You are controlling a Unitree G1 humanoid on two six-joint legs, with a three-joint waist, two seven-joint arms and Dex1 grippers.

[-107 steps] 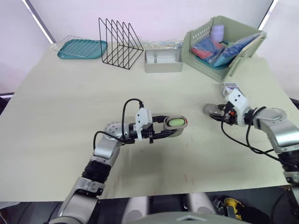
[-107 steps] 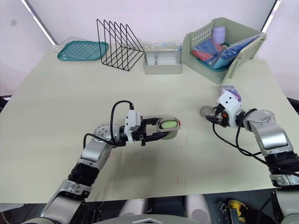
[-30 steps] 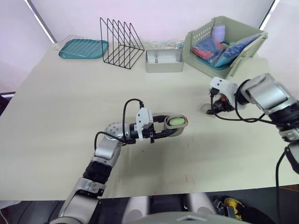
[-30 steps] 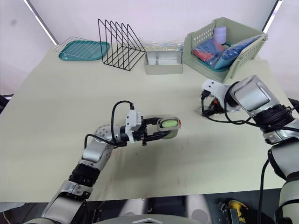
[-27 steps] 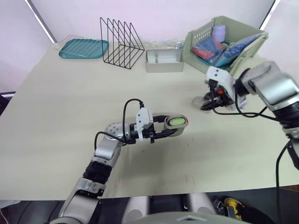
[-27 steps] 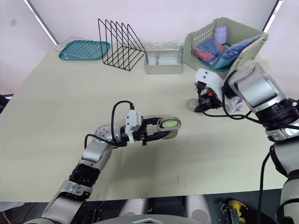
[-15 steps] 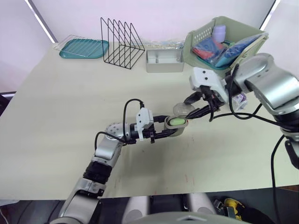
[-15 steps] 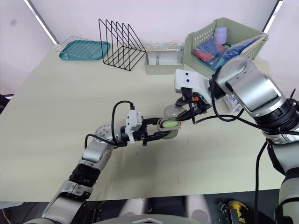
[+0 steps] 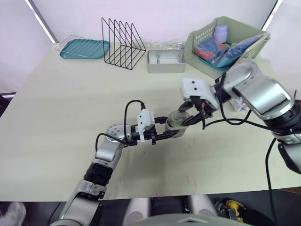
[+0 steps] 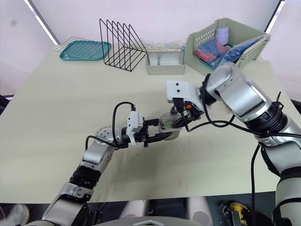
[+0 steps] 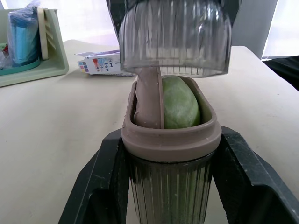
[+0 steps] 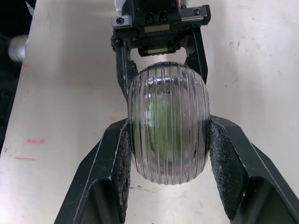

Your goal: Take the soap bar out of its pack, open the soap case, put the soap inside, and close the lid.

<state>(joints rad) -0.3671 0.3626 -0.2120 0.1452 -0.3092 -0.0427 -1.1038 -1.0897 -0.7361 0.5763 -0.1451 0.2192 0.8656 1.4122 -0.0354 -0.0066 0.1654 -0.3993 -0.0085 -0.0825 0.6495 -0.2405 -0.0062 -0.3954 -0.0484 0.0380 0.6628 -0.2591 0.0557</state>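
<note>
My left gripper (image 9: 173,132) is shut on the soap case base (image 11: 170,186), a ribbed tub with a brown rim, held above the middle of the table. The green soap bar (image 11: 180,102) lies inside it beside a brown inner insert. My right gripper (image 9: 185,118) is shut on the clear ribbed lid (image 12: 168,123). It holds the lid (image 11: 175,37) directly over the case opening with a small gap showing. The empty soap pack (image 11: 100,63) lies on the table beyond, near the basket.
Along the back edge stand a teal tray (image 9: 83,48), a black wire rack (image 9: 121,43), a grey metal box (image 9: 164,61) and a green basket (image 9: 225,44) with packages. My right arm reaches across the table's right half.
My right gripper has carried the lid from the right side of the table leftward, until it is over the case. The left gripper and case have stayed put.
</note>
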